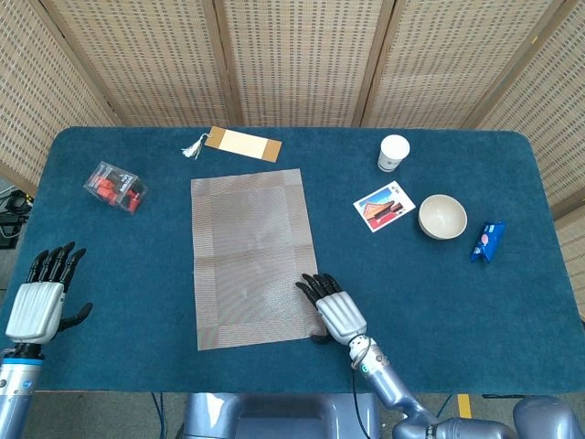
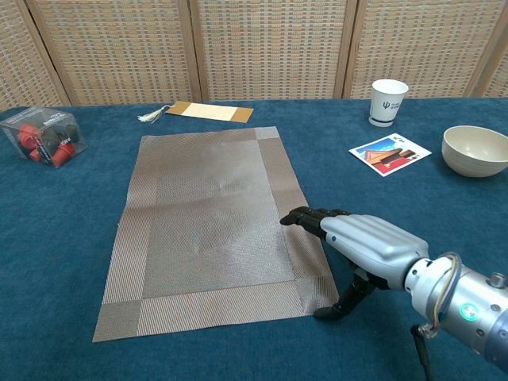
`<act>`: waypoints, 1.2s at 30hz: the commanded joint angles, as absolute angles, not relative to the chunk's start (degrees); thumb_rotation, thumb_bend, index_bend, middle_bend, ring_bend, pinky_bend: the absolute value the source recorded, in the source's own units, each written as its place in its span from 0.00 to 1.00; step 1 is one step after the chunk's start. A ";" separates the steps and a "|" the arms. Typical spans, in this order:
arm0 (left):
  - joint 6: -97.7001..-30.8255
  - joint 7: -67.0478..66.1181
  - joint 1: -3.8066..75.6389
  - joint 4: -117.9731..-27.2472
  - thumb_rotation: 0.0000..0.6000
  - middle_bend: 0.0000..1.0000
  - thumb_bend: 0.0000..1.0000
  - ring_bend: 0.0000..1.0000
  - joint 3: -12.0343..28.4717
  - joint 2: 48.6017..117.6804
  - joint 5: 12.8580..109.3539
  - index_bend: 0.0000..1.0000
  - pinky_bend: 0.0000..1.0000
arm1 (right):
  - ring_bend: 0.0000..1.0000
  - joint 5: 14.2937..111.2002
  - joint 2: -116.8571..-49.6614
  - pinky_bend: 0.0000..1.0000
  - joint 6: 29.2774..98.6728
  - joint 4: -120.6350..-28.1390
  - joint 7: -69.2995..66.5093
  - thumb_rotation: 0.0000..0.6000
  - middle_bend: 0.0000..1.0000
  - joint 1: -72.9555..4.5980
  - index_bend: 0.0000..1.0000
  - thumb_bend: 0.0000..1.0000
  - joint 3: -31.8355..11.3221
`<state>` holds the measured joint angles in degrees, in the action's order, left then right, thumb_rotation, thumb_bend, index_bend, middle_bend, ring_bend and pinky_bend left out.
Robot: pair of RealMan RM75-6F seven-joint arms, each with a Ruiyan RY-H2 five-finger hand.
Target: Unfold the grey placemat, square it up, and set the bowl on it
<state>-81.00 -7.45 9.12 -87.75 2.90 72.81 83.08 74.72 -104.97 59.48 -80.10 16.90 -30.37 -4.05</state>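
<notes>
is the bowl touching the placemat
Apart. The head view shows bare blue cloth and a postcard between the bowl and the placemat.

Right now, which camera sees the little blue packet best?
The head view: the blue packet lies in full sight just right of the bowl. The chest view shows the bowl's near side but not the packet at all.
</notes>
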 commanded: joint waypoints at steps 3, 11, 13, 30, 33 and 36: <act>-81.21 -7.54 9.11 -87.85 1.00 0.00 0.24 0.00 2.83 72.90 83.35 0.07 0.00 | 0.00 75.64 -105.37 0.00 59.95 -79.41 16.99 1.00 0.00 -30.42 0.13 0.34 -4.02; -81.12 -7.74 9.12 -87.89 1.00 0.00 0.24 0.00 2.73 72.98 83.35 0.07 0.00 | 0.00 79.04 -105.93 0.00 62.06 -78.52 14.15 1.00 0.00 -30.45 0.17 0.52 -4.03; -81.18 -7.71 9.10 -87.93 1.00 0.00 0.24 0.00 2.73 72.98 83.39 0.07 0.00 | 0.00 79.07 -106.02 0.00 62.02 -78.17 13.93 1.00 0.00 -30.42 0.17 0.54 -4.03; -80.95 -7.70 9.17 -87.84 1.00 0.00 0.24 0.00 2.73 73.06 83.20 0.08 0.00 | 0.00 80.52 -109.99 0.00 62.48 -72.78 8.90 1.00 0.00 -30.74 0.42 0.51 -4.67; -80.69 -7.54 9.20 -87.75 1.00 0.00 0.24 0.00 2.72 73.12 82.98 0.08 0.00 | 0.00 81.81 -111.82 0.00 63.55 -70.25 7.01 1.00 0.00 -30.91 0.50 0.51 -4.82; -80.38 -7.56 9.31 -87.54 1.00 0.00 0.24 0.00 2.75 73.22 82.77 0.08 0.00 | 0.00 82.90 -112.88 0.00 64.68 -68.54 5.33 1.00 0.02 -30.88 0.57 0.51 -4.86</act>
<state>-80.41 -7.55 9.29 -87.57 2.75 73.20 82.80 82.25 -112.29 64.03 -69.22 6.12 -30.84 -4.77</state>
